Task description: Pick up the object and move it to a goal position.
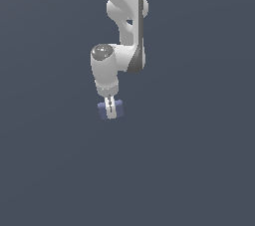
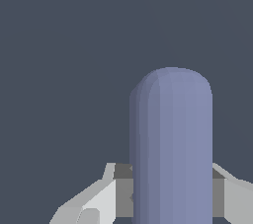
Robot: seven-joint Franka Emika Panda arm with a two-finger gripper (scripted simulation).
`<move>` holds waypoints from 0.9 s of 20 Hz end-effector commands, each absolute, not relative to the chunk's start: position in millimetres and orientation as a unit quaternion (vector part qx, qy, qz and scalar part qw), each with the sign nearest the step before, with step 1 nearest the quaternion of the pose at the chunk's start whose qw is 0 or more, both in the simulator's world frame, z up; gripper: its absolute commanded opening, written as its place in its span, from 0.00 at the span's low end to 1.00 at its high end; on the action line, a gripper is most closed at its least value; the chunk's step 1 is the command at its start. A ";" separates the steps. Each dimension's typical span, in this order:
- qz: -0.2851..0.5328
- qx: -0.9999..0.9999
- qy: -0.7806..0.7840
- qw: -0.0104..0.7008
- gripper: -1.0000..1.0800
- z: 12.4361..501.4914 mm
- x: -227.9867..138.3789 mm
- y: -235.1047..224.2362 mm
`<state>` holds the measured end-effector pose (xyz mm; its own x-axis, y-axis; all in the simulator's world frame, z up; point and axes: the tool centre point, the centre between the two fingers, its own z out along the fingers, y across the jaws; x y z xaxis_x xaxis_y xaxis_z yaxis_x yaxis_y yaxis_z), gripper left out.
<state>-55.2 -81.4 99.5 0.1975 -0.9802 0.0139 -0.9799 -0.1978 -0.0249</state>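
Exterior view: one white Panda arm [image 1: 122, 26] enters from the upper edge and bends down to a rounded wrist joint, with a dark grey panel along the side toward the exterior view's right. Below the wrist hangs the gripper [image 1: 110, 109], pointing downward, its two pale fingers [image 1: 116, 109] closed against a small periwinkle-blue block [image 1: 104, 111]. The block shows on both sides of the fingers, clamped between them. The backdrop is a plain slate-grey field [image 1: 199, 170] with no visible edge or marking; whether the block rests on a surface or hangs above one cannot be told here. Wrist view: the blue block [image 2: 170, 149] fills the centre as a tall form with a rounded end, matte and unmarked, lighter on one long edge. One light grey finger [image 2: 101, 198] presses on one flank and the other finger on the opposite flank, each with a darker grey pad [image 2: 123, 188] touching the block. Behind lies the same even slate-grey field [image 2: 59, 45].
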 end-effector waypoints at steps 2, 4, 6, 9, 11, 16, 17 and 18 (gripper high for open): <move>-0.033 -0.768 0.639 0.013 0.00 105.8 -42.7 -83.2; -0.049 -0.763 0.644 0.020 0.00 111.2 -32.6 -84.9; -0.069 -0.757 0.649 0.028 0.00 118.2 -20.5 -87.0; -0.105 -0.744 0.658 0.042 0.00 132.4 0.6 -91.0; -0.132 -0.734 0.664 0.053 0.00 144.3 15.8 -94.3; -0.202 -0.704 0.676 0.082 0.00 179.6 51.7 -103.1; -0.216 -0.697 0.678 0.087 0.00 187.2 58.0 -104.9; -0.229 -0.691 0.679 0.092 0.00 194.9 64.0 -106.6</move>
